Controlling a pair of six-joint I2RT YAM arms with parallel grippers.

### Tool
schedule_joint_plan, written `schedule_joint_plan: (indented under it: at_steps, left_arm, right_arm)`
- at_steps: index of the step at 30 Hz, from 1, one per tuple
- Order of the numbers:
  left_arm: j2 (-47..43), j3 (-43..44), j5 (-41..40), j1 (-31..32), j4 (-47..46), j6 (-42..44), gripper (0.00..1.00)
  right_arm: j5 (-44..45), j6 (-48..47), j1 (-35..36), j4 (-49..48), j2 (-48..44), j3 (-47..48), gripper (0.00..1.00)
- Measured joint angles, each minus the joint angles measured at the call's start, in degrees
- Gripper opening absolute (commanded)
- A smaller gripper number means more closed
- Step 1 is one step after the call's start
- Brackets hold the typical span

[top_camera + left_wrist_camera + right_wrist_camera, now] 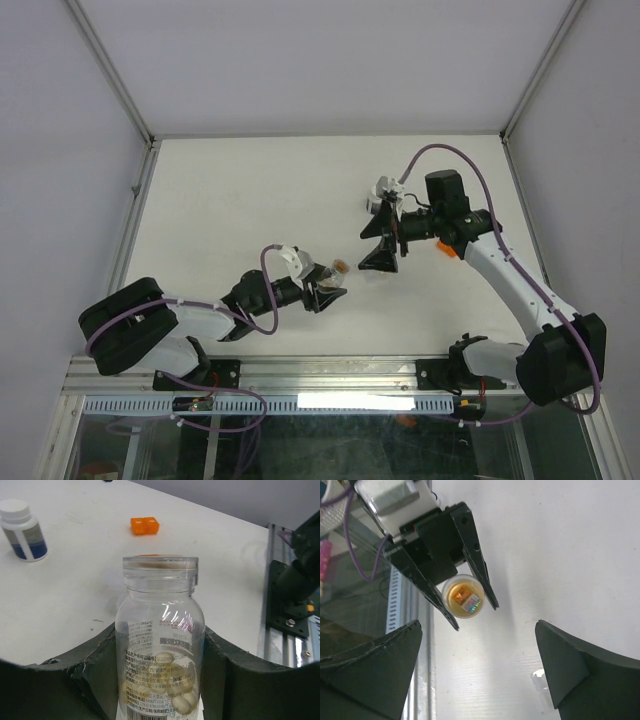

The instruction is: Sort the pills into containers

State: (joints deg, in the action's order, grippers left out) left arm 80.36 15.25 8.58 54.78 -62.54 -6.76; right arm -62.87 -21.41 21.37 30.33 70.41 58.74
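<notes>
My left gripper is shut on a clear round vial with a tan-orange tint, held above the table. In the left wrist view the vial stands capped between my fingers, with pale pills at its bottom. My right gripper is wide open and empty, just right of the vial. The right wrist view shows the vial's round end between the left fingers, beyond my open right gripper. A small orange two-cell box lies on the table further off.
A white pill bottle with a blue label stands on the table, far left in the left wrist view. A small clear plastic piece lies on the table by my right finger. The metal rail runs along the near edge.
</notes>
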Motion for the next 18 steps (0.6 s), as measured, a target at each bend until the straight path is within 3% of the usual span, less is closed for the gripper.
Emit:
schedule_joint_plan:
  at_steps: [5, 9, 11, 18]
  left_arm:
    - [-2.6, -0.1, 8.5, 0.0, 1.2, 0.0, 0.0]
    - [-4.1, 0.7, 15.6, 0.0, 3.5, -0.4, 0.0]
    - [-4.5, 1.3, 18.8, 0.0, 4.6, -1.1, 0.0]
    - [-4.1, 3.6, 26.2, 0.0, 5.6, -3.4, 0.0]
  right_arm:
    - [-4.3, -18.0, -0.6, 6.5, -2.9, -3.3, 0.99]
    - [-9.9, -48.0, -0.6, 23.4, -3.2, -3.5, 0.98]
    - [-10.6, -55.7, -0.6, 28.4, -3.2, -3.5, 0.97]
    - [-13.2, -62.4, -0.3, 31.7, -4.1, -3.5, 0.88]
